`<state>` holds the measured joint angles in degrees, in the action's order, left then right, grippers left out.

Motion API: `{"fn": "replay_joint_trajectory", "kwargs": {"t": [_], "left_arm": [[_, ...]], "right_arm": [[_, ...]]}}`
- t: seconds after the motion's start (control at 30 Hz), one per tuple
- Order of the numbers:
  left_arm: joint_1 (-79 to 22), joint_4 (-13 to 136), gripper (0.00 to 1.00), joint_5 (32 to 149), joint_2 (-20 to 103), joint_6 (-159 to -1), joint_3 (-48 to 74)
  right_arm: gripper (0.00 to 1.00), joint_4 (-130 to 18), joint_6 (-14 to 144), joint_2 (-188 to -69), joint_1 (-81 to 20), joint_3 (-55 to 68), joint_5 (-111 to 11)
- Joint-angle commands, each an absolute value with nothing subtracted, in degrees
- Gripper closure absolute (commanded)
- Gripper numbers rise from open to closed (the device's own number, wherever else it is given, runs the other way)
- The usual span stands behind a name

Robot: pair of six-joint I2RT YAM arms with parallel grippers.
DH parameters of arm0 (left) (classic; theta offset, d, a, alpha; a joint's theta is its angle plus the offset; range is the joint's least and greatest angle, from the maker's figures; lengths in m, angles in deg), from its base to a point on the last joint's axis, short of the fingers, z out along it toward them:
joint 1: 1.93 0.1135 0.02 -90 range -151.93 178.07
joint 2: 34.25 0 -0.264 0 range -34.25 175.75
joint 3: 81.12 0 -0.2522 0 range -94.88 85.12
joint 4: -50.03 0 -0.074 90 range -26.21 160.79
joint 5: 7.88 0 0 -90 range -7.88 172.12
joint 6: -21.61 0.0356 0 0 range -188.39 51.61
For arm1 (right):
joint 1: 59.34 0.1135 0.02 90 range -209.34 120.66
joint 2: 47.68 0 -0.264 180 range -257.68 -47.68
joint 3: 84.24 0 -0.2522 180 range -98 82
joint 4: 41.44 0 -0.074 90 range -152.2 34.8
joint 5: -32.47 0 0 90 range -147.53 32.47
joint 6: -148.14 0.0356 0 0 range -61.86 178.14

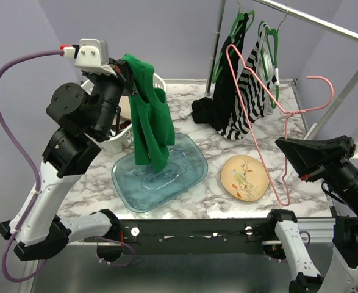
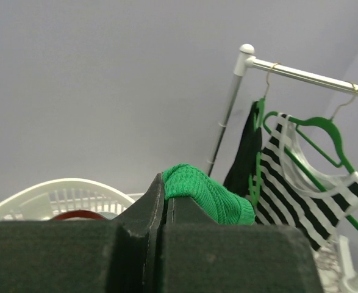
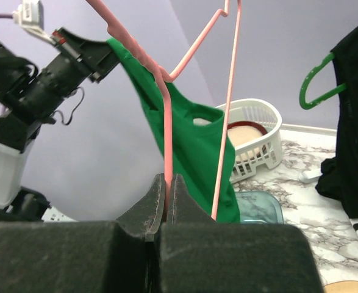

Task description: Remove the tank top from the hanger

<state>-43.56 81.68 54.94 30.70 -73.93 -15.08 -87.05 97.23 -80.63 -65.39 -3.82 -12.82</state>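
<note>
The green tank top [image 1: 148,119] hangs free from my left gripper [image 1: 127,66], which is shut on its top edge [image 2: 206,195], above the blue tray. It is clear of the pink wire hanger [image 1: 258,101]. My right gripper [image 1: 283,146] is shut on the hanger's wire [image 3: 165,146] and holds it up at the right, over the plate. In the right wrist view the tank top [image 3: 191,140] hangs behind the hanger wires.
A blue glass tray [image 1: 160,174] lies under the tank top. A beige plate [image 1: 244,177] sits to its right. A white basket [image 1: 114,131] stands at back left. Black and striped garments [image 1: 239,91] hang on green hangers from a rack rail [image 1: 325,24] at back right.
</note>
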Motion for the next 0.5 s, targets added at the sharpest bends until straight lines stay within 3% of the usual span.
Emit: {"fn": "replay_joint_trajectory", "kwargs": {"t": [0.0, 0.3, 0.47], "left_arm": [[-43.50, 86.64, 1.00, 63.04, 28.34, -79.90, -15.34], [-43.50, 87.43, 1.00, 59.53, 22.71, -81.83, 0.47], [-43.50, 87.00, 1.00, 61.89, 18.32, -91.30, 15.22]], "right_arm": [[0.99, -87.37, 96.46, -80.47, -65.14, -3.34, -17.10], [0.99, -86.31, 96.55, -80.12, -65.06, -2.99, -17.10], [0.99, -87.71, 95.31, -79.68, -65.06, -3.43, -18.77]]}}
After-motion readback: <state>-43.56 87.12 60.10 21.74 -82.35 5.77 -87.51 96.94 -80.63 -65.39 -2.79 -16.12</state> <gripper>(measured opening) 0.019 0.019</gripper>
